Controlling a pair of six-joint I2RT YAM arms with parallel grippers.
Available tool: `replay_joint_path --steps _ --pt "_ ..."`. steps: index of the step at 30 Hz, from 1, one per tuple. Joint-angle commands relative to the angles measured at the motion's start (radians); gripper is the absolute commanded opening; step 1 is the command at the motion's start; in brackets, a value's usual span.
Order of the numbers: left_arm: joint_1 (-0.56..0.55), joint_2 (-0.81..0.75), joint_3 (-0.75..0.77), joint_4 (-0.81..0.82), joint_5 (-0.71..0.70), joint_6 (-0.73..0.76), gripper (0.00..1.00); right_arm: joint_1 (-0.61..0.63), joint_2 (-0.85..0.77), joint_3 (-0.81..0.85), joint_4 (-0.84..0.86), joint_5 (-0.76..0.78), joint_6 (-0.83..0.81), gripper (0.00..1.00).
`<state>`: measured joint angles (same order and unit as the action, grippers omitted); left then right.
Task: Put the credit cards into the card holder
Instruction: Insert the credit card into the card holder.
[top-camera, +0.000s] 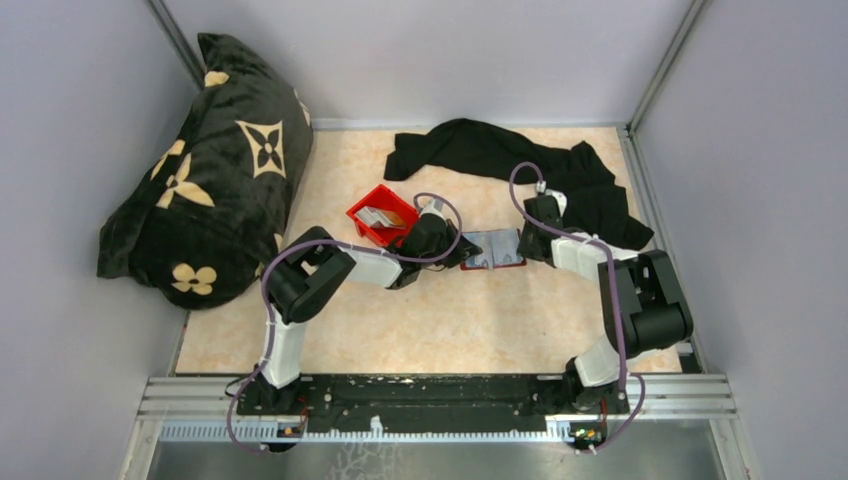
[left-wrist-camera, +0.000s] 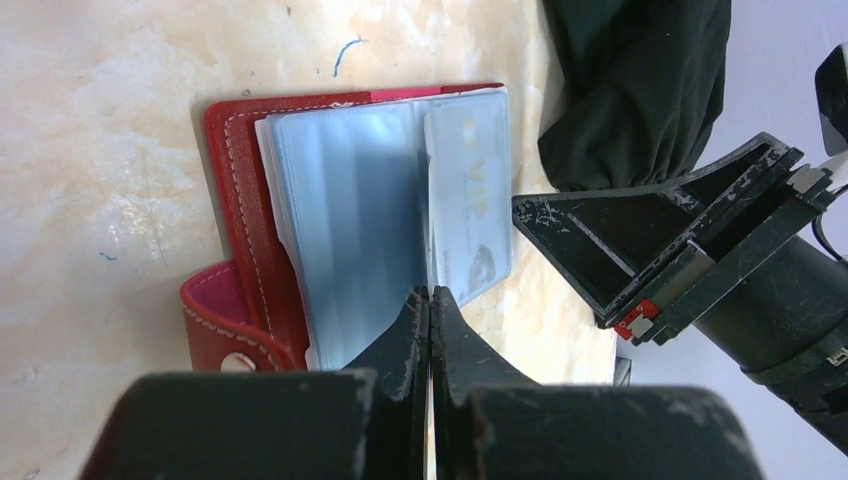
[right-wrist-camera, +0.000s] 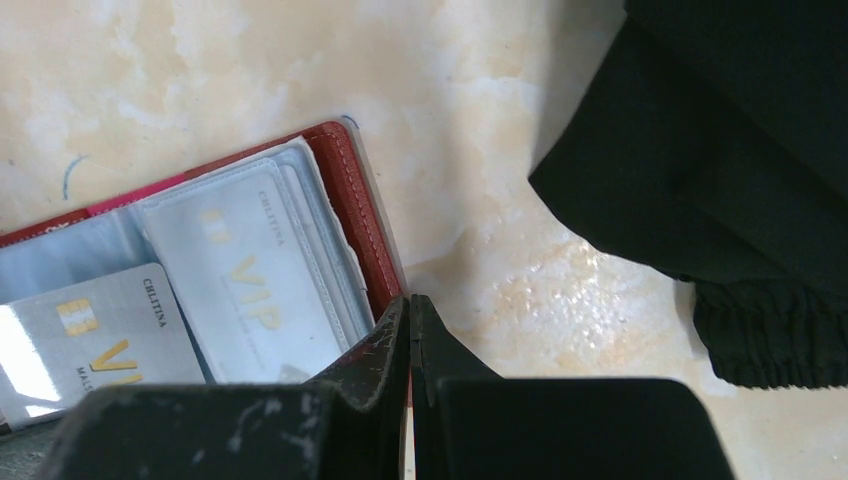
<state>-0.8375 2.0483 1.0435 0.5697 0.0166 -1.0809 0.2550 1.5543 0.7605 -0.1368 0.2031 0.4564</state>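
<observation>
Where the top view looks down on the table (top-camera: 420, 320), the card holder (top-camera: 495, 250) lies open and flat at its middle. My left pincer (top-camera: 460, 252) is at the holder's left edge and my right pincer (top-camera: 523, 245) at its right edge. Both are closed; the left holds a card and the right carries nothing. Just left of the holder stands a red bin (top-camera: 372, 236) holding pale pieces that I take for credit cards (top-camera: 380, 214) not yet loaded. A black cloth (top-camera: 500, 150) lies far right, and a patterned cushion (top-camera: 210, 170) fills the far left corner.

Left wrist view: my fingers are pressed together on a thin card, seen edge-on, their tips at the edge of the holder's pale sleeves (left-wrist-camera: 340, 230). One card (left-wrist-camera: 470, 190) marked VIP sits at the side nearest my right pincer (left-wrist-camera: 525, 208), whose tip is just beside it.

Right wrist view: my jaws are shut on nothing, their tip at the holder's red border (right-wrist-camera: 352, 200). One VIP card (right-wrist-camera: 250, 270) shows hazily behind clear plastic, so I judge it pocketed. A second, sharper card (right-wrist-camera: 110, 340) is held over the holder by my left pincer.

Finding: the task is partly done. At least one card is in, one is in my left pincer, and the bin's contents are left to fetch.
</observation>
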Motion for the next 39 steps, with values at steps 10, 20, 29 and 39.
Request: replay_joint_path --steps 10,20,29,39 --pt "0.030 0.007 -0.038 0.052 0.023 -0.012 0.00 0.062 0.090 0.029 0.009 -0.040 0.005 0.00" --pt "0.048 0.003 -0.086 0.112 0.004 -0.028 0.00 0.100 0.089 0.033 0.002 -0.027 0.012 0.00" --pt "0.053 0.004 -0.149 0.230 -0.022 -0.059 0.00 0.115 0.132 0.031 0.001 -0.021 0.016 0.00" --pt "0.069 0.005 -0.166 0.285 -0.018 -0.061 0.00 0.122 0.135 0.031 0.002 -0.023 0.017 0.00"
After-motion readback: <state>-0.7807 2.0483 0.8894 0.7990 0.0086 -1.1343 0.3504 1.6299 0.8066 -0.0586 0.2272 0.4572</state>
